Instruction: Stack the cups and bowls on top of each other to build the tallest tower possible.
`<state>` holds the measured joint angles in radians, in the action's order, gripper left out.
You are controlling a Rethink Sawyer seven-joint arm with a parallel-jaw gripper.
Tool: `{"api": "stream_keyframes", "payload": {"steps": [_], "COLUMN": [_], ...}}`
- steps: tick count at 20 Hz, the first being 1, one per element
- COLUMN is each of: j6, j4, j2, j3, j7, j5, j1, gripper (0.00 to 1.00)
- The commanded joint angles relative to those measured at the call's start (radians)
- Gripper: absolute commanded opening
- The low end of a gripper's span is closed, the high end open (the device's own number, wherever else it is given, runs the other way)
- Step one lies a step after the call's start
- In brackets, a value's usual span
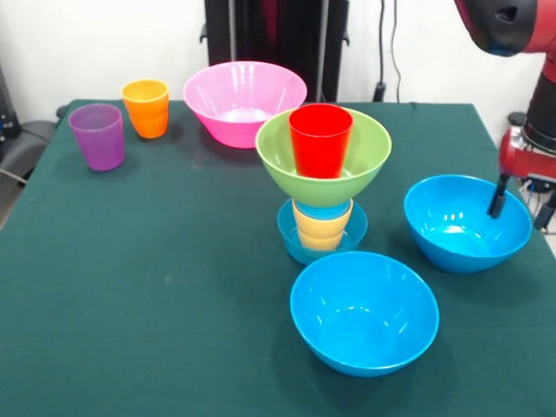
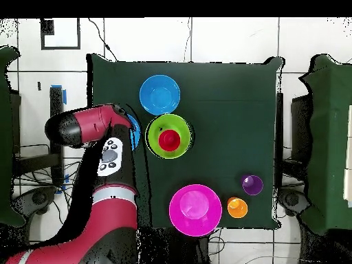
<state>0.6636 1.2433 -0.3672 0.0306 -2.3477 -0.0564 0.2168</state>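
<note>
The red and black arm (image 1: 521, 52) bends down at the picture's right; its gripper (image 1: 499, 198) shows two dark fingers, perhaps open, state unclear.

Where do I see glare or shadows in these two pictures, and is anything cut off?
Front view: white glare spots shine inside the glossy pink plastic bowl and the nearest large blue plastic bowl; soft shadows lie beside the translucent purple plastic cup; the red robot arm is cut off at the top edge. Overhead view: the arm hides most of one blue bowl.
</note>
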Motion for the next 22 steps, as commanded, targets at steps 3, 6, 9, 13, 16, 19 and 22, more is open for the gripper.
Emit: {"api": "stream_keyframes", "payload": {"steps": [3, 6, 9, 13, 16, 19, 22], "j6": [0.108, 0.118, 0.144, 0.166, 0.160, 0.159, 0.164], "j4": [-0.082, -0.115, -0.158, -0.185, -0.175, -0.166, -0.140], "j2": [0.080, 0.113, 0.141, 0.156, 0.155, 0.153, 0.130], "j3": [-0.103, -0.088, -0.067, -0.056, -0.056, -0.050, -0.019], "j7": [0.007, -0.013, -0.033, -0.037, -0.037, -0.041, -0.076], "j5": [0.007, 0.006, 0.004, 0.006, 0.009, 0.009, 0.007], "j1": [0.015, 0.028, 0.043, 0.049, 0.050, 0.049, 0.061], "gripper": [1.00, 1.00, 1.00, 1.00, 1.00, 1.00, 1.00]}}
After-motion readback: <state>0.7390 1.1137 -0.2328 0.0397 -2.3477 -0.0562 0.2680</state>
